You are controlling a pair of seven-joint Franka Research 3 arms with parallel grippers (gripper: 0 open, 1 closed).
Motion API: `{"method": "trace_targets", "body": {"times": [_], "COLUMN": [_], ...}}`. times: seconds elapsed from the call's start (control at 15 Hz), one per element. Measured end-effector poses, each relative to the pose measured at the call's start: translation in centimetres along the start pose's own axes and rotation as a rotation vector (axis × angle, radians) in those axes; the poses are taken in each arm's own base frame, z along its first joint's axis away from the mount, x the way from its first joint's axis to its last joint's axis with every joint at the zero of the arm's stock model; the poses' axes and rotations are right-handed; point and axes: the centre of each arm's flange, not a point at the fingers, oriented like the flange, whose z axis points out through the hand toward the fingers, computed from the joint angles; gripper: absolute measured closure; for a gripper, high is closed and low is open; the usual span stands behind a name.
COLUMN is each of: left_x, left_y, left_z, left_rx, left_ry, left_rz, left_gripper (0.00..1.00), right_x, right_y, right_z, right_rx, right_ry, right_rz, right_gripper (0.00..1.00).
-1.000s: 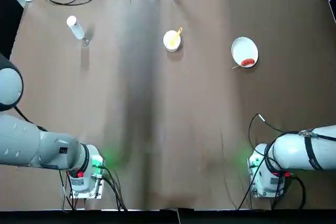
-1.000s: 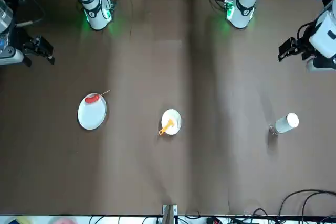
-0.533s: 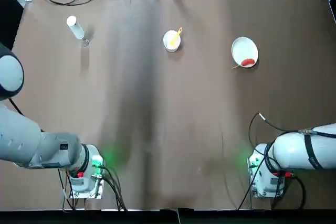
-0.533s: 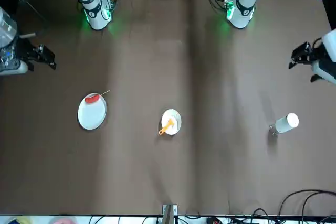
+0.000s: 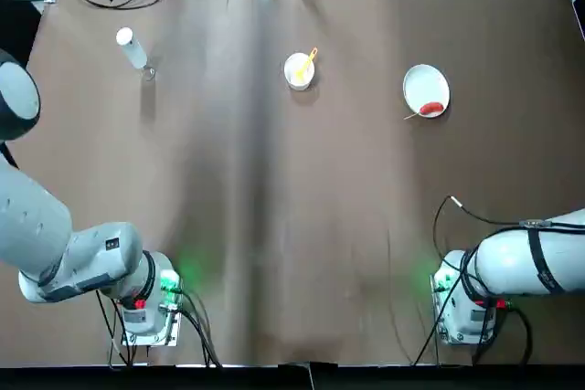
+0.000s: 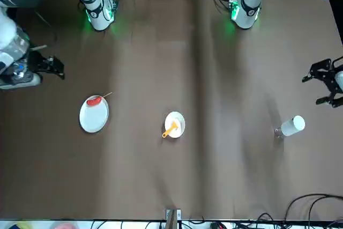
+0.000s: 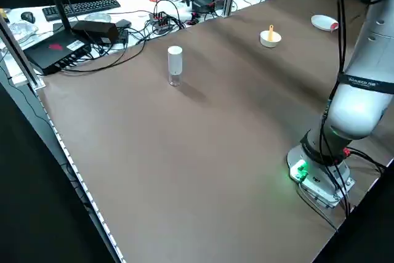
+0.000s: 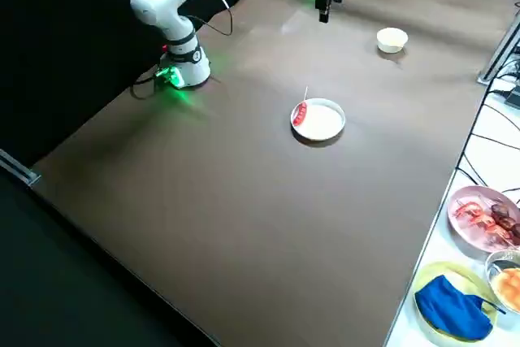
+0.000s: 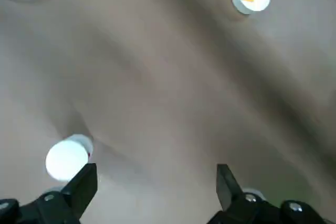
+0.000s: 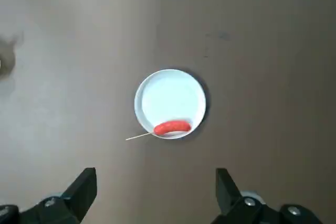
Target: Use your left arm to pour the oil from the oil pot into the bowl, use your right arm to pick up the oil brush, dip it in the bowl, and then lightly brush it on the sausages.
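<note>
In the front view, the left gripper at the right edge is open, near the oil bottle below it. A bump could tip the bottle. The right gripper, open, moves at the left. The brush sits in the bowl, centre.

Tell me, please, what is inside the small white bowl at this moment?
The bowl holds the oil brush, whose yellow-orange handle leans out over the rim. The bristle end lies down inside. Whether any oil is in the bowl cannot be seen.
</note>
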Motion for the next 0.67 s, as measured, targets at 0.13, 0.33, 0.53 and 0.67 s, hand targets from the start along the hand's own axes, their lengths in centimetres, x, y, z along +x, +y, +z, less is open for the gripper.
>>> {"method": "trace_targets", "body": {"times": [0.13,0.33,0.53,0.67], "left_x": [-0.6,-1.0,-3.5,-4.7], "left_y": [-2.0,-4.2,-7.8,-9.7], "left_z": [1.9,3.5,5.9,7.5], "left_rx": [-0.034,-0.07,-0.108,-0.106], "left_ry": [0.034,0.135,0.29,0.332], "left_rz": [0.029,0.157,0.322,0.408], "left_gripper": [0.0,0.0,0.0,0.0], "right_x": [0.4,0.6,0.6,0.6], "right_y": [-2.1,-4.0,-5.4,-6.1], "right_z": [1.0,1.4,1.0,0.9], "right_rx": [-0.001,-0.001,0.008,0.043], "right_ry": [-0.019,-0.023,-0.013,-0.012], "right_rz": [-0.037,-0.07,-0.093,-0.093], "right_gripper": [0.0,0.0,0.0,0.0]}}
